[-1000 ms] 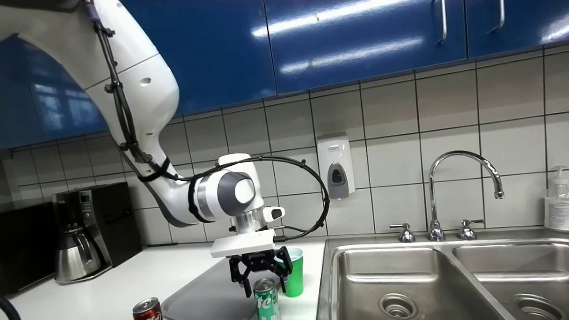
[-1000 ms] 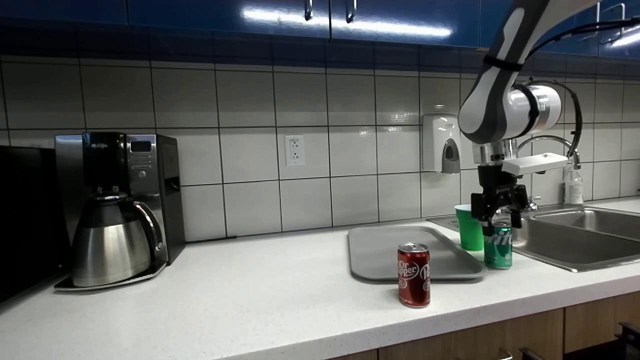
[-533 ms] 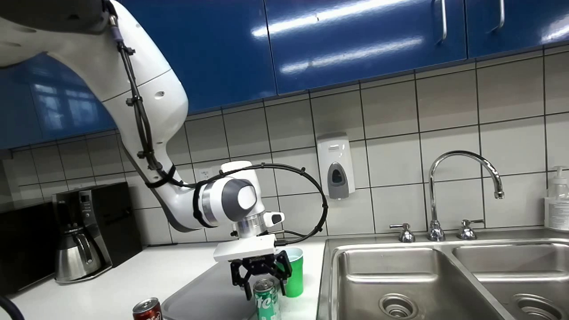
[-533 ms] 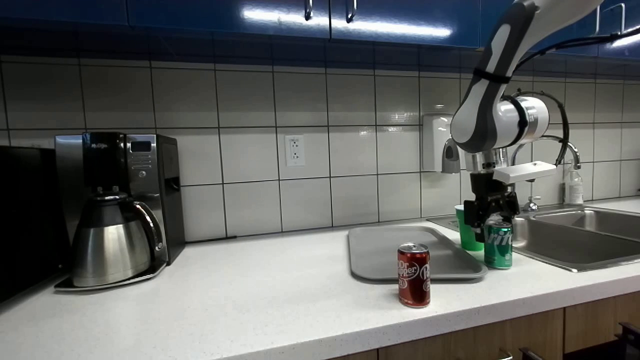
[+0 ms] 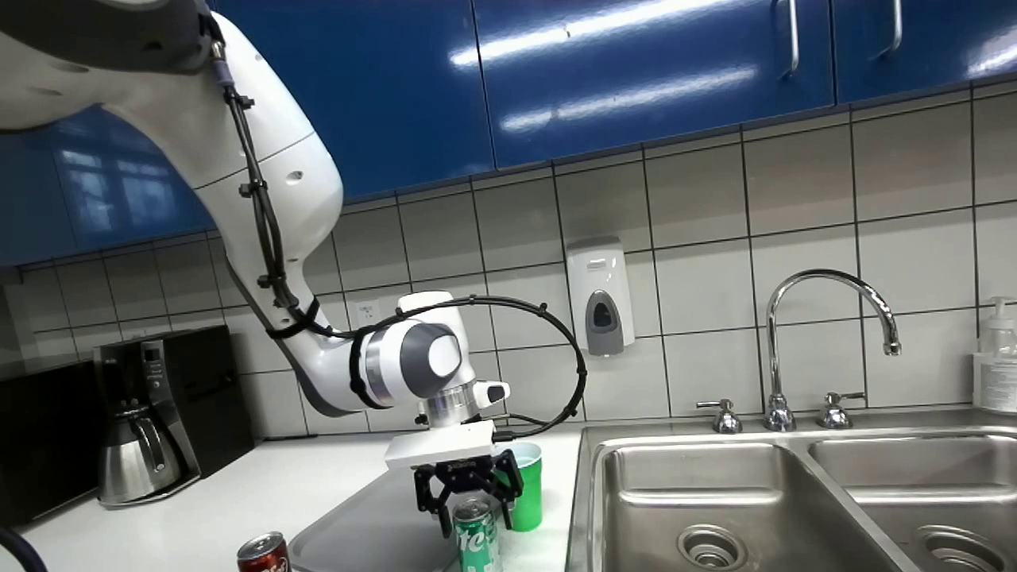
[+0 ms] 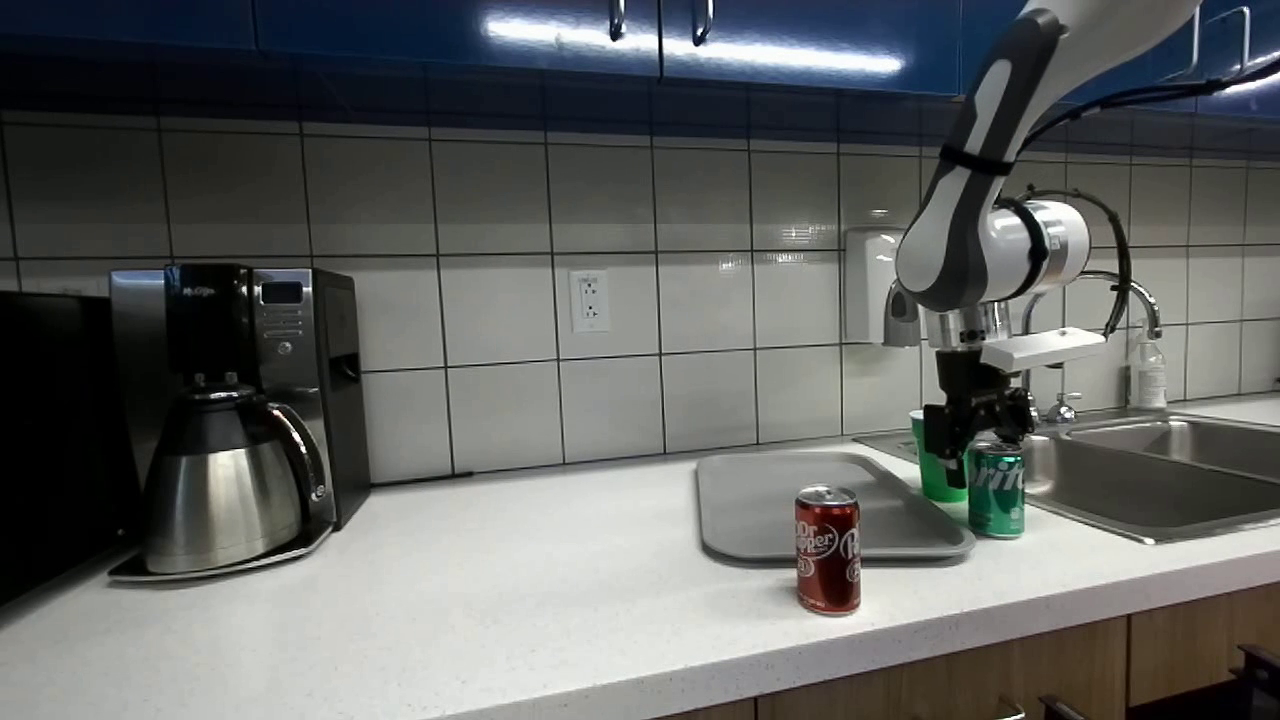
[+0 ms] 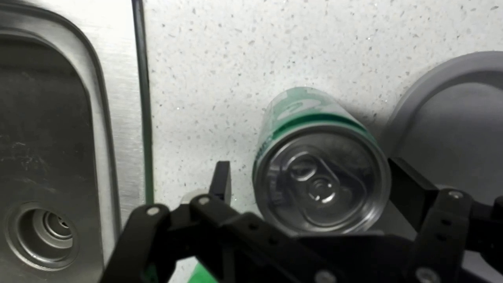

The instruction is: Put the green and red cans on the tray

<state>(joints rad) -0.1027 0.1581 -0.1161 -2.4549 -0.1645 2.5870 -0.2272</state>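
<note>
One Dr Pepper can nr front of tray; Sprite can + green cup at tray's sink side; end effector spread, astride Sprite can.

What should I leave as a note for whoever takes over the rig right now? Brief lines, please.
Claw: open, jaws around the top of the green can, not closed on it.
Green can: upright on the counter, between tray and sink.
Red can: upright on the counter, off the tray.
Done: neither can is on the tray yet.
Left: grip and tray the green can, then the red.
</note>
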